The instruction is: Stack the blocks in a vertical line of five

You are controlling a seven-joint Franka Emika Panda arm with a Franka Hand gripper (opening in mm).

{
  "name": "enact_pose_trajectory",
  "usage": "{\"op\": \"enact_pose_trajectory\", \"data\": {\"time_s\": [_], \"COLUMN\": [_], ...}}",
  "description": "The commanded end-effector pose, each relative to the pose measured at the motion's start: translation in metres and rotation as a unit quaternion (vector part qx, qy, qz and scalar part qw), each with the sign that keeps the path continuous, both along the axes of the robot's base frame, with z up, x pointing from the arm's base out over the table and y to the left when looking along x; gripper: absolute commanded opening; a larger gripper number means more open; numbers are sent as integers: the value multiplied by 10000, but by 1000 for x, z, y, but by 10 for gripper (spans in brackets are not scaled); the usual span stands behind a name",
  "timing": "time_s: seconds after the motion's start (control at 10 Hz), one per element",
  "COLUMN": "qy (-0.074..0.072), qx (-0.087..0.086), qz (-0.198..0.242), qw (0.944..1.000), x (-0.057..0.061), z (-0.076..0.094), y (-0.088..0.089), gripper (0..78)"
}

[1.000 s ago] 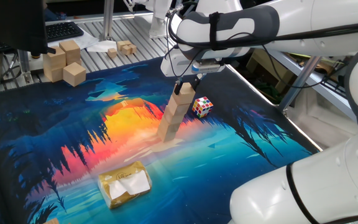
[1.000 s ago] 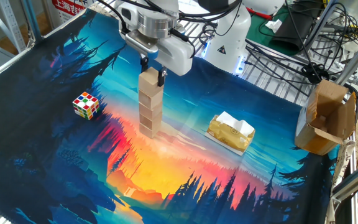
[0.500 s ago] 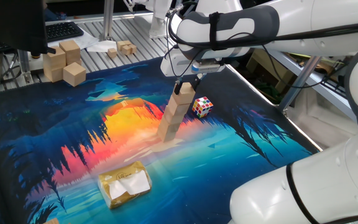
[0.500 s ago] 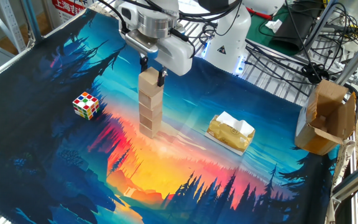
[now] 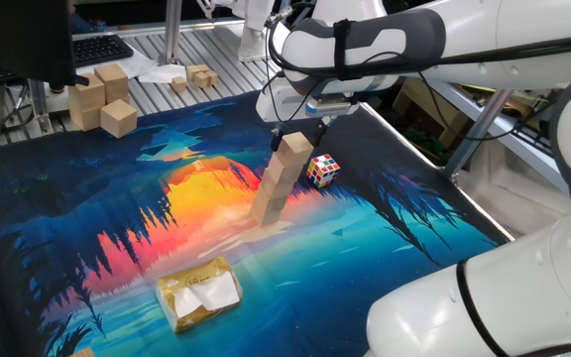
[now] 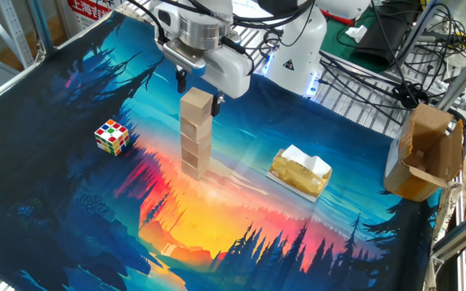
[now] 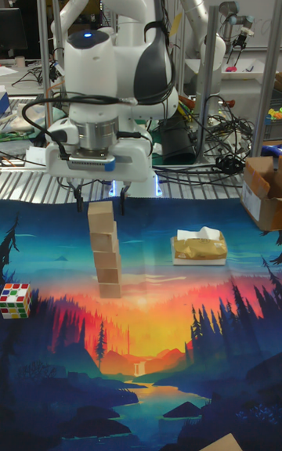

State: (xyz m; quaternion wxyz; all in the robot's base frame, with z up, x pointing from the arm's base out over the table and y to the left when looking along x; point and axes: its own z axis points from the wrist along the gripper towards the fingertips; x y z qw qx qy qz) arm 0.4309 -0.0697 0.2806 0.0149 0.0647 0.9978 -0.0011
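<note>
A leaning tower of several light-tan blocks (image 5: 271,193) (image 6: 194,149) (image 7: 107,263) stands on the painted mat. Its top block (image 5: 292,146) (image 6: 196,105) (image 7: 101,214) rests on the ones below. My gripper (image 5: 298,132) (image 6: 198,91) (image 7: 100,200) hovers right at that top block and is open. One finger stands on each side of the block, with a gap showing between each finger and the block's faces. Nothing is held.
A multicoloured puzzle cube (image 5: 323,170) (image 6: 112,136) (image 7: 16,299) lies close to the tower. A yellow tissue pack (image 5: 199,293) (image 6: 300,172) (image 7: 199,248) lies on the mat. Larger pale wooden blocks (image 5: 102,99) sit off the mat, and a cardboard box (image 6: 423,153) stands at the edge.
The fingers were shut on the top block and have now spread apart, letting it go. The tower stays standing and the arm has barely moved.
</note>
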Motion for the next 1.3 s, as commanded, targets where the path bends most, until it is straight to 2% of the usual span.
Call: {"op": "enact_pose_trajectory", "data": {"time_s": [0.1, 0.2, 0.3, 0.7, 0.8, 1.1, 1.3], "qy": [-27, -41, -53, -80, -69, 70, 121], "qx": [-13, -110, -127, -137, -121, -113, -86], "qz": [-25, -107, -132, -144, -173, -280, -184], "qw": [10000, 9999, 9998, 9998, 9998, 9995, 9997], "x": [1, 0, -1, -1, 2, 8, 11], "z": [2, 6, 10, 20, 28, 52, 58], "y": [0, -1, -2, -6, -5, 6, 8], "gripper": [775, 775, 775, 775, 775, 775, 775]}}
